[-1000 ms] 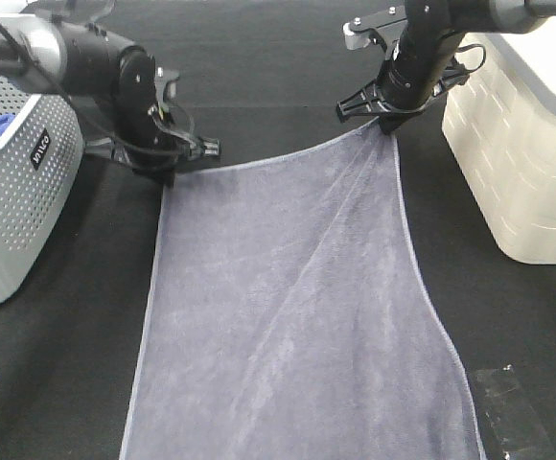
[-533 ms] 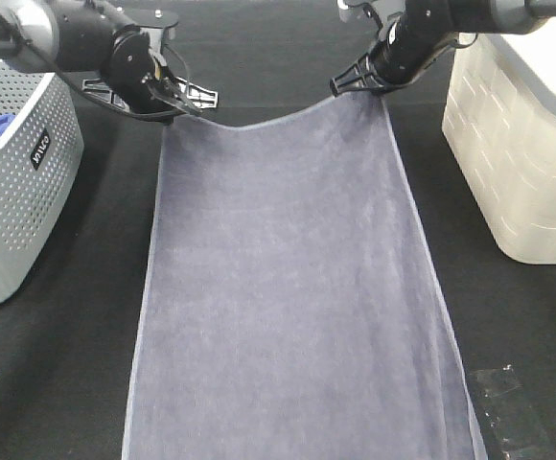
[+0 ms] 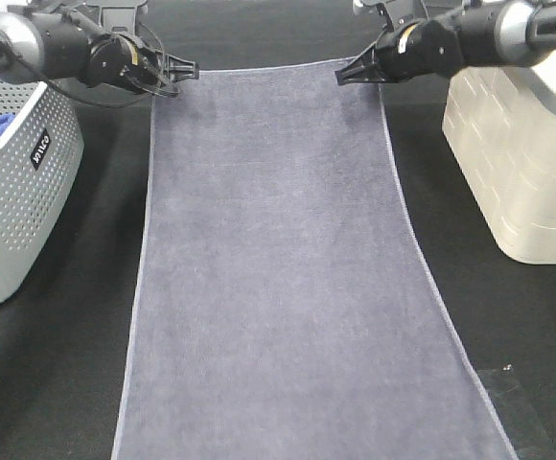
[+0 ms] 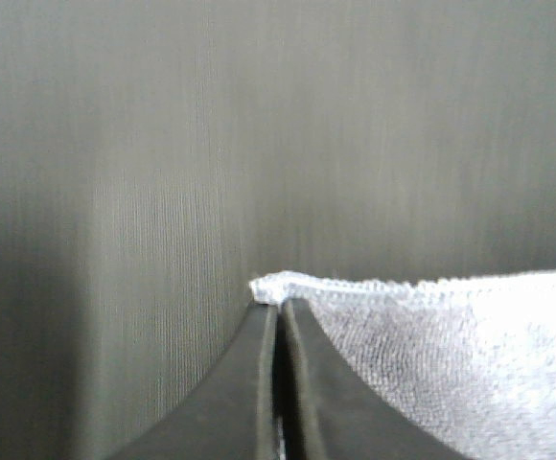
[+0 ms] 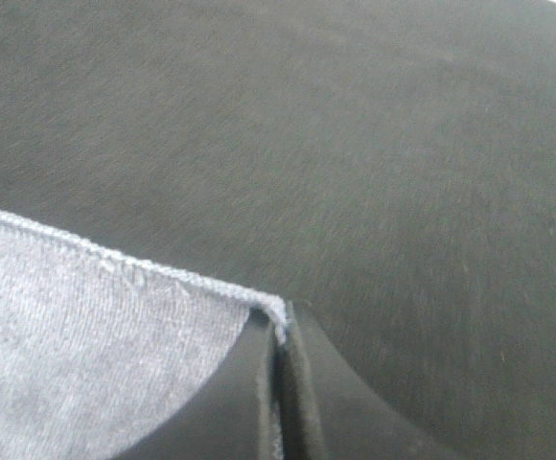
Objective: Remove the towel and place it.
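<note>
The towel (image 3: 278, 268) spreads lengthwise over the dark table (image 3: 57, 383) between grey basket (image 3: 14, 192) and white bin (image 3: 518, 163); the left gripper (image 4: 280, 321) is clenched on one far corner; the right gripper (image 5: 280, 335) pinches the other, well above the surface.

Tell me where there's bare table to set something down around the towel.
Bare black table runs between the grey perforated basket and the towel's left edge, widening at the near corner. A similar strip separates the towel from the cream bin. The far end is crowded: left gripper and right gripper each pinch a towel corner.
</note>
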{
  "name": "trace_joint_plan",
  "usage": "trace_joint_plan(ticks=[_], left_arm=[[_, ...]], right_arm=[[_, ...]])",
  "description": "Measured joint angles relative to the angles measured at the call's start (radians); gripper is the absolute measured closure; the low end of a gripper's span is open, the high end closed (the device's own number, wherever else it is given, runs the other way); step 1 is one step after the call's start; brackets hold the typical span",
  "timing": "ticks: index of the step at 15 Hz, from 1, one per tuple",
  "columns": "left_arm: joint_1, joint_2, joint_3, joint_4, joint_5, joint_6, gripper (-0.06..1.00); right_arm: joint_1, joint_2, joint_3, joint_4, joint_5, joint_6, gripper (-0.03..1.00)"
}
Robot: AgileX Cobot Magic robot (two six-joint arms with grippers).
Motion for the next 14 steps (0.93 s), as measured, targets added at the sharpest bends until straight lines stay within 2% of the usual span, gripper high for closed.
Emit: trace_joint_plan(ticks=[4, 8, 11, 12, 14], left_arm=[[0.002, 0.123, -0.179, 0.019, -0.057, 0.004, 0.94], [0.002, 0.205, -0.205, 0.029, -0.214, 0.015, 0.94], [0.002, 0.225, -0.205, 0.030, -0.205, 0.015, 0.94], [0.002, 0.226, -0.205, 0.030, -0.181, 0.015, 0.93], [0.002, 0.226, -0.211, 0.030, -0.136, 0.015, 0.79]], right_arm=[[-0.036, 0.043, 0.000, -0.002, -0.184, 0.000, 0.97], [-0.050, 0.114, 0.000, 0.000, -0.244, -0.005, 0.97], [-0.051, 0.132, 0.000, 0.001, -0.251, -0.023, 0.91], [-0.051, 0.135, 0.000, 0.006, -0.251, -0.027, 0.85], [-0.051, 0.135, 0.000, 0.012, -0.266, -0.030, 0.64]])
